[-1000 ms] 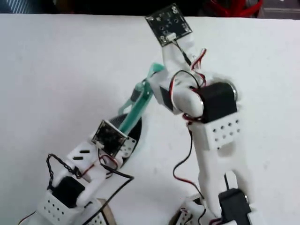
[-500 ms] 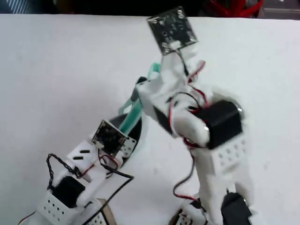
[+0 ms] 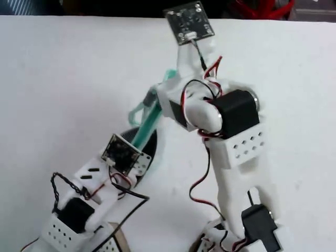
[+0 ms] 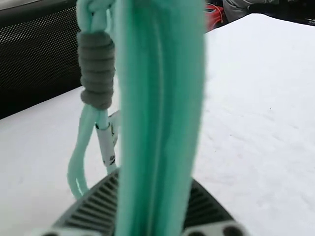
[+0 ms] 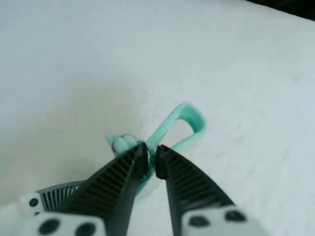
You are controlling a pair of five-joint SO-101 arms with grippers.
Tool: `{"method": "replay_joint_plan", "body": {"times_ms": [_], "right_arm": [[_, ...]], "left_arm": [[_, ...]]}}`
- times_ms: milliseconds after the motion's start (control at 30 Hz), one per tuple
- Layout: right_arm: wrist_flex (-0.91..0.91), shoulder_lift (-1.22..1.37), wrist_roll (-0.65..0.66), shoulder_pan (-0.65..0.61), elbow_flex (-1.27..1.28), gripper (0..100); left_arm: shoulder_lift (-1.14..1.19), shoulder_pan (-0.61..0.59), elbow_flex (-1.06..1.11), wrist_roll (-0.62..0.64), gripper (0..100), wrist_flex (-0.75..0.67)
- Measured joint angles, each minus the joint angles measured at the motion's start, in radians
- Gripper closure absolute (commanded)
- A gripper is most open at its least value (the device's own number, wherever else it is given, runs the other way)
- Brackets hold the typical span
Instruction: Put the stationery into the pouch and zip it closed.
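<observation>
The pouch point(image 3: 147, 143), lying mid-worktop point(image 3: 63, 79), is pinched at its mint edge by the left claw point(image 3: 143, 155), apparently as an anchor. Toward 1 o'clock, its pull cord point(image 5: 189, 120) is nipped by the pressed-together right claw point(image 5: 151, 156), presumably for zipping.

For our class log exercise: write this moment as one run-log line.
left fingers: gripping pouch | right fingers: pinching zip cord | zip: state unclear

Two-arm rig: the white plastic left arm point(image 3: 89, 194) and white right arm point(image 3: 241, 157) carry black servo motors point(image 3: 237, 113), perforated white brackets point(image 3: 244, 148), looping red, white and black cables point(image 3: 207, 79) and square wrist camera boards point(image 3: 188, 22). The right arm's ribbed black fingers point(image 5: 123, 174) have white bases with dark screws.
</observation>
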Motion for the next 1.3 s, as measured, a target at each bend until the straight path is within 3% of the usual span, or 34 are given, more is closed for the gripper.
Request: {"method": "replay_joint_plan", "body": {"times_ms": [433, 700, 800, 967, 1100, 1300], "right_arm": [[0.0, -0.055, 0.089, -0.008, 0.0, 98.1], [-0.008, -0.014, 0.157, 0.058, 0.0, 98.1], [-0.008, -0.008, 0.157, 0.064, -0.005, 96.4], [0.002, -0.037, 0.157, 0.02, -0.035, 83.1], [0.005, -0.058, 0.098, -0.051, -0.035, 83.3], [0.005, -0.04, 0.075, -0.06, 0.023, 83.5]], "left_arm": [[0.0, 0.006, 0.0, 0.0, 98, 0.0], [0.0, 0.006, 0.0, 0.0, 98, 0.0], [0.0, 0.006, 0.0, 0.0, 98, 0.0], [0.0, 0.006, 0.0, 0.0, 98, 0.0], [0.0, 0.006, 0.0, 0.0, 98, 0.0], [0.0, 0.006, 0.0, 0.0, 98, 0.0]]}}
